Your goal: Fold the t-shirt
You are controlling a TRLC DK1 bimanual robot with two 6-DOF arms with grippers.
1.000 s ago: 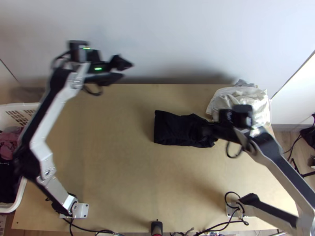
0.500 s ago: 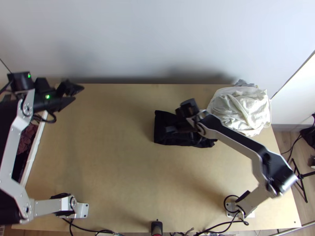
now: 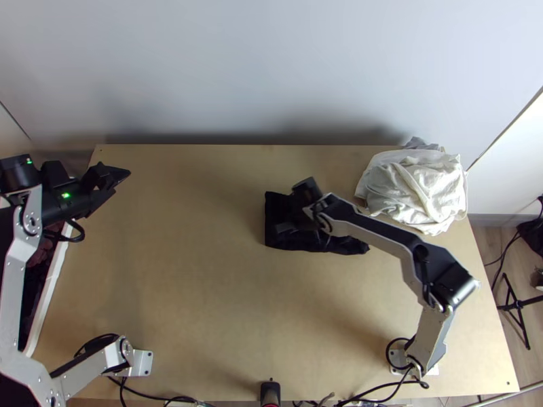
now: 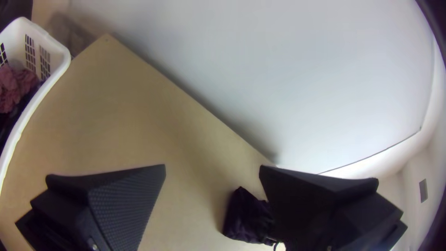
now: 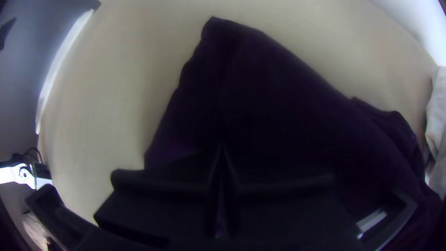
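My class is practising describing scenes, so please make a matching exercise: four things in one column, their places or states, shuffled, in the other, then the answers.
1. Shirt
2. White cloth
3. Left claw
4. Right claw

A. Open, away from the shirt
B. Crumpled, at the far right of the table
C. Shut, at the shirt
D. Dark and folded, near the table's middle

Pairs: 1-D, 2-B, 3-A, 4-C

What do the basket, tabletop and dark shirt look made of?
Basket: likely moulded plastic, smooth; slots cut through its one-piece white wall.
Tabletop: probably plywood or similar board, matte; flat, even tan face.
Dark shirt: soft matte fabric, small wrinkles; fibre unclear.
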